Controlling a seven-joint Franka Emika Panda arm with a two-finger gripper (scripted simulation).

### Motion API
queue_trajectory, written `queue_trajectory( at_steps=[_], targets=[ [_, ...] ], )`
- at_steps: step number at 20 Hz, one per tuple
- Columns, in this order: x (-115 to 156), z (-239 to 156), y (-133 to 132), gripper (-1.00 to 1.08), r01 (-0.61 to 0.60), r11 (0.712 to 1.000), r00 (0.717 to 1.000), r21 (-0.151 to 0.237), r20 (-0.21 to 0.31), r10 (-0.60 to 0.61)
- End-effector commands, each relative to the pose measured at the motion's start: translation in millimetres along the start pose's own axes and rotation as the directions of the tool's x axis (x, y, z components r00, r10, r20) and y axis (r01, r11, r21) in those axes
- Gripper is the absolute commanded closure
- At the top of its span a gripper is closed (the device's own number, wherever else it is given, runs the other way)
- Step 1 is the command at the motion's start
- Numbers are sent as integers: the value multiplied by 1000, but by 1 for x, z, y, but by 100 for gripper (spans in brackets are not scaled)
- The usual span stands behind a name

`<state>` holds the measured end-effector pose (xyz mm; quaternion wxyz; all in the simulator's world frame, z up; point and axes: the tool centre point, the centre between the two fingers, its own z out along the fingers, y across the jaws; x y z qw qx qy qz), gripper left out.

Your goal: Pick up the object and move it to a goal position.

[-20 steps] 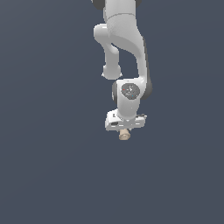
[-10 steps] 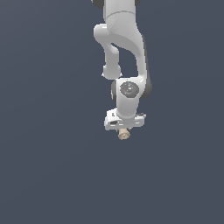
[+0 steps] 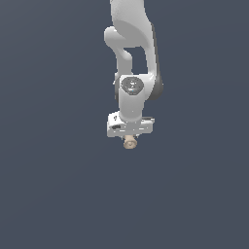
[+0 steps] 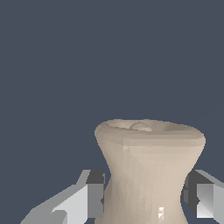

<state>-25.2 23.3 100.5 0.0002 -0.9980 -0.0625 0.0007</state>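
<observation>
Clamped from both sides, the jaws grip the spool [image 4: 148, 175] at its narrow waist. One dark pad [image 4: 97, 192] presses on one flank and its partner sits against the opposite flank, with the flared round end standing out past them. From the exterior view, the white arm [image 3: 133, 53] hangs downward against a plain dark grey backdrop, and the gripper [image 3: 130, 140] points down with the tan spool poking out just beneath the wide hand body, small against it.
</observation>
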Motion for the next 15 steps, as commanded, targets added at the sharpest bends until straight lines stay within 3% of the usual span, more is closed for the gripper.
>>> queue_trajectory(
  at_steps=[1, 8, 15],
  targets=[
    [-7, -17, 15, 108, -1, 1000, 1000, 0, -1, 1],
    [-20, -53, 45, 108, -1, 1000, 1000, 0, -2, 1],
    [-23, -65, 56, 108, -1, 1000, 1000, 0, -2, 1]
  ],
)
